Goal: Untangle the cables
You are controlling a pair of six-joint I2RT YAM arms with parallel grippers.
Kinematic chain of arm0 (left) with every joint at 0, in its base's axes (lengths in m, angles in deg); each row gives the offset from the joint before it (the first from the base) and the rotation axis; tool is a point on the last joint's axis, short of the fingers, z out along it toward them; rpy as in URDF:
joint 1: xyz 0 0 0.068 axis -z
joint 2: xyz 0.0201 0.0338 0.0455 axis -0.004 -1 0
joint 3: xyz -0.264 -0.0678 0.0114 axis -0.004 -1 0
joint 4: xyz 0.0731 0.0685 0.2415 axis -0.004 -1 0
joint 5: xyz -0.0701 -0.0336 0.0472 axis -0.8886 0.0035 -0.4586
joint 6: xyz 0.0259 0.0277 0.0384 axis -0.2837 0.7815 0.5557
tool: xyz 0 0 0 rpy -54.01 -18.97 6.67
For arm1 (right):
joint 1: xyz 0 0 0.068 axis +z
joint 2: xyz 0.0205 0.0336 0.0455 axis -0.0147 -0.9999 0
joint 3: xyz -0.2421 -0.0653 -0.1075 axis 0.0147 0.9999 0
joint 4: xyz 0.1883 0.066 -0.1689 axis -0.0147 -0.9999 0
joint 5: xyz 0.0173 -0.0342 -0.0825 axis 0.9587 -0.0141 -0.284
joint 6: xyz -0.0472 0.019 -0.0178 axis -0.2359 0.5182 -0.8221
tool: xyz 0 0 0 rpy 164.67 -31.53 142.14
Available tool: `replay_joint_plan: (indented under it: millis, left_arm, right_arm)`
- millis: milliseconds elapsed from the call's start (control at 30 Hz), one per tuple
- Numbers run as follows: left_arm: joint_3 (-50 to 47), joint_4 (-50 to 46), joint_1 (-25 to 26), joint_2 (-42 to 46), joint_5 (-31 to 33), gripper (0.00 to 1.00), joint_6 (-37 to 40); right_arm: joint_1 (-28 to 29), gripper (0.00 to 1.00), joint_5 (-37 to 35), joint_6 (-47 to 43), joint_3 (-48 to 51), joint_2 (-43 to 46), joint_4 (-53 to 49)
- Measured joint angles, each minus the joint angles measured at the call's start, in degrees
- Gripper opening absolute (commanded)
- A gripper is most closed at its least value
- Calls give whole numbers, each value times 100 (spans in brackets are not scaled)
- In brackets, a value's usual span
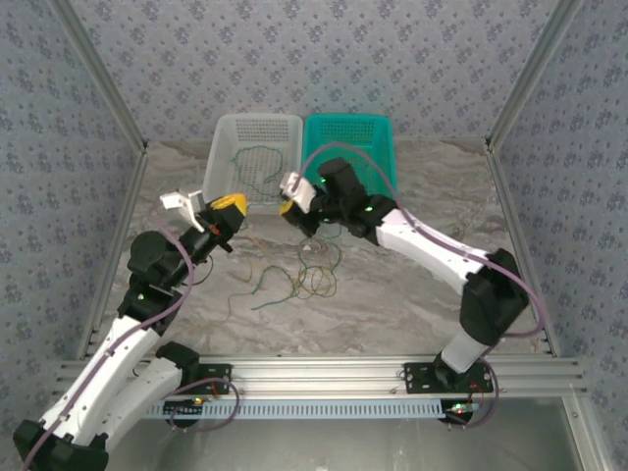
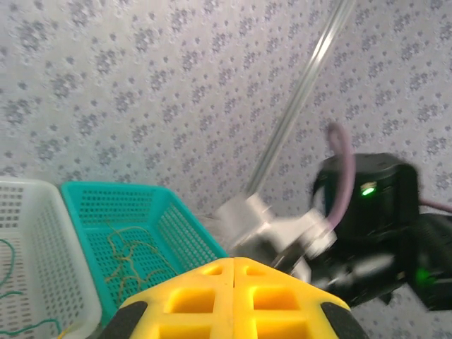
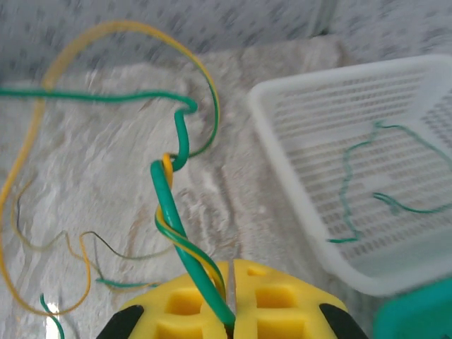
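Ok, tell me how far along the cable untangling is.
Done: some green cables lie in the white basket, some yellow-tan cables in the teal basket. In hand: the right hand is shut on a twisted green-and-yellow pair. Left: that pair needs separating, and a loose tangle lies on the table. The left hand is shut, holding nothing.

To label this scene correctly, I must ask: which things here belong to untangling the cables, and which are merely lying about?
Belong:
- twisted green and yellow strands in the shut right gripper
- loose cables on the table
- white basket, teal basket, both holding strands
- left gripper, shut

Just there:
- purple arm cable
- aluminium rail
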Motion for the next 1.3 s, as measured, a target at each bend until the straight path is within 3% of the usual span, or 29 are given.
replay_joint_plan:
  millis: [167,400,533,633,767,967,1133,1300]
  left_arm:
    - [-284,-85,-212,369,573,0,44]
    - [-693,-424,-743,732,1421,0,-9]
    - [-796,-490,-1029,669,1419,0,-72]
    - [-782,-492,-1032,468,1119,9,-26]
    - [-496,-708,-1014,219,647,40,232]
    - [-258,-741,-929,645,348,51,496]
    - [-44,-752,-520,894,-17,60,938]
    - [638,-1016,892,365,179,69,1915]
  right_arm:
    - [-461,0,-168,481,238,728,48]
    - [-509,0,-321,651,723,1344,-26]
    - [-623,0,-391,732,791,1537,-105]
    - [-535,0,-450,730,791,1556,-146]
    - [-361,0,-514,730,772,1556,-256]
    - [-160,0,-796,723,490,1528,-531]
    - [9,0,-994,660,225,1499,-767]
    - [107,0,-1104,662,-83,1329,-990]
